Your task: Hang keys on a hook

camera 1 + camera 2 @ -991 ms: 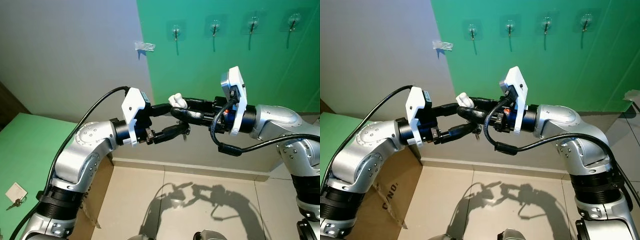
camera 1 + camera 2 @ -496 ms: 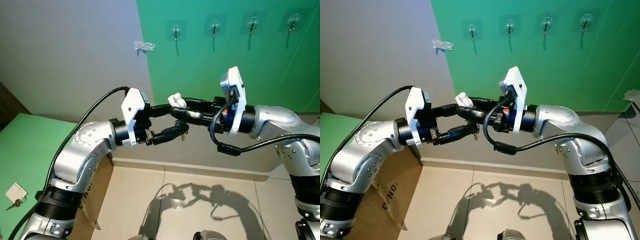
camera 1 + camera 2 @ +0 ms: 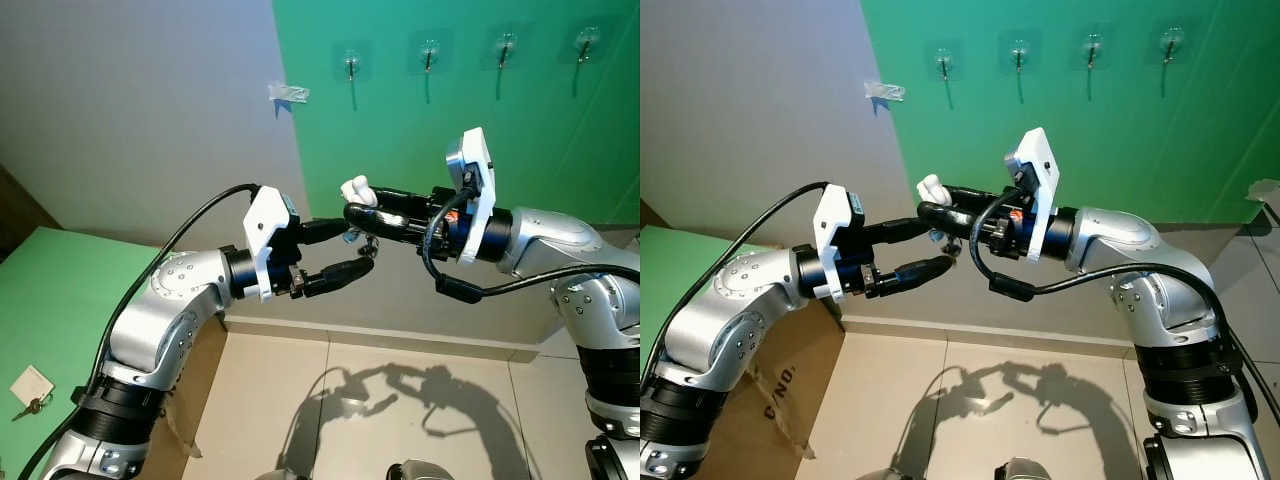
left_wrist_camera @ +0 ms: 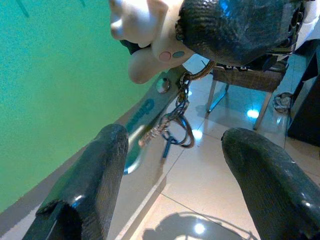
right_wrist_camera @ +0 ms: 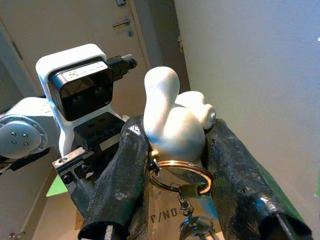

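Observation:
A white figurine key fob (image 3: 355, 189) with a brass ring and a bunch of keys (image 3: 368, 241) dangling under it is held up in mid-air before the wall. My right gripper (image 3: 352, 212) is shut on the fob (image 5: 172, 120), one finger on each side. My left gripper (image 3: 358, 247) stands open just below and to the left, its fingers (image 4: 95, 185) apart, and the keys (image 4: 172, 125) hang free ahead of them. Several clear hooks (image 3: 429, 55) sit in a row high on the green wall, well above both grippers.
A green table (image 3: 60, 290) lies at the lower left with a white tag and another key set (image 3: 30, 385) on it. A cardboard box (image 3: 195, 385) leans beside it. A strip of tape (image 3: 288, 93) sticks to the grey wall. Tiled floor lies below.
My right gripper has held about steady with the fob and keys. My left gripper has barely moved and is still near the keys.

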`<state>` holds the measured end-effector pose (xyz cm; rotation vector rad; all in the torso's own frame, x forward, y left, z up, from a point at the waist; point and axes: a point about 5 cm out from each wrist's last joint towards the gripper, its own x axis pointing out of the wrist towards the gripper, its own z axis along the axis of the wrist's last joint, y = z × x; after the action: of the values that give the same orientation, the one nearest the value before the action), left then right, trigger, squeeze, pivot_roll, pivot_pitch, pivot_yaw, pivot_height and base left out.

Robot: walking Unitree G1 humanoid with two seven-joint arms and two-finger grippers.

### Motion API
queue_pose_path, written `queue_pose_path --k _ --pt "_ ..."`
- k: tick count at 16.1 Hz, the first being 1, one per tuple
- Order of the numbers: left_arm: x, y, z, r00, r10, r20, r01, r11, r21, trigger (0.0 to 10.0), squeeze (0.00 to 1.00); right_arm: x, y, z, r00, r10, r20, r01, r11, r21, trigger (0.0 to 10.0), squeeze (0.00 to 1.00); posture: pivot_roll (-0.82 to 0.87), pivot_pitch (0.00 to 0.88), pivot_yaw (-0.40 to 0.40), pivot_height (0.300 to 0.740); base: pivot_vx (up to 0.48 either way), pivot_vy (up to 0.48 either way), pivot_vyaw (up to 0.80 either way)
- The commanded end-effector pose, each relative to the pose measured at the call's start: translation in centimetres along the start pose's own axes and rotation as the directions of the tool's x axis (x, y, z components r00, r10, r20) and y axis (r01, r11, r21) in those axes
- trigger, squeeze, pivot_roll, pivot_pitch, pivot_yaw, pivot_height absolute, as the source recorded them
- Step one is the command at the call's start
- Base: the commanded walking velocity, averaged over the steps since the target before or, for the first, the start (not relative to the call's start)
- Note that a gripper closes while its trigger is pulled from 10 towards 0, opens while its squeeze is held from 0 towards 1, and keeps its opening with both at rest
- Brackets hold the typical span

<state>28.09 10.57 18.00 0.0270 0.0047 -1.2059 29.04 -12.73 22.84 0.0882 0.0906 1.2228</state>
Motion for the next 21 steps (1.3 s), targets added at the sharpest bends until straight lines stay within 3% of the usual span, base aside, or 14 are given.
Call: queue_pose_path --k 1,8,9,10,11,21 --pt "-0.4 0.3 0.0 1.000 0.016 -0.015 -0.015 1.000 0.013 10.0 0.00 0.3 0.2 1.1 0.999 0.016 0.030 -0.015 0.999 -0.033 0.0 0.00 -0.24 0.058 0.108 0.740 0.000 0.000 0.00" --pt "-0.2 0.5 -0.2 1.000 0.023 -0.011 -0.023 1.000 0.006 10.0 0.00 0.6 0.7 1.9 0.998 0.043 0.055 -0.041 0.998 -0.037 0.0 0.00 -0.24 0.059 0.106 0.740 0.000 0.000 0.00" --pt "-0.1 0.5 -0.2 1.000 0.024 -0.010 -0.024 1.000 0.006 9.2 0.00 0.6 0.8 2.0 0.997 0.044 0.060 -0.042 0.998 -0.038 0.0 0.00 -0.24 0.059 0.106 0.740 0.000 0.000 0.00" --pt "0.0 0.6 -0.2 1.000 0.030 -0.009 -0.030 1.000 0.007 1.2 0.00 0.7 0.9 2.1 0.997 0.046 0.066 -0.044 0.998 -0.040 0.0 0.00 -0.24 0.060 0.106 0.740 0.000 0.000 0.00" --pt "0.0 0.6 -0.2 0.999 0.032 -0.008 -0.032 0.999 0.006 0.0 0.00 0.8 1.0 2.2 0.996 0.047 0.070 -0.045 0.998 -0.041 0.0 0.00 -0.24 0.060 0.105 0.740 0.000 0.000 0.00" --pt "0.1 0.9 0.4 0.998 0.054 0.020 -0.054 0.998 0.014 0.0 0.00 0.8 0.9 1.7 0.998 0.038 0.050 -0.036 0.998 -0.047 0.0 0.00 -0.24 0.056 0.105 0.740 0.000 0.000 0.00"
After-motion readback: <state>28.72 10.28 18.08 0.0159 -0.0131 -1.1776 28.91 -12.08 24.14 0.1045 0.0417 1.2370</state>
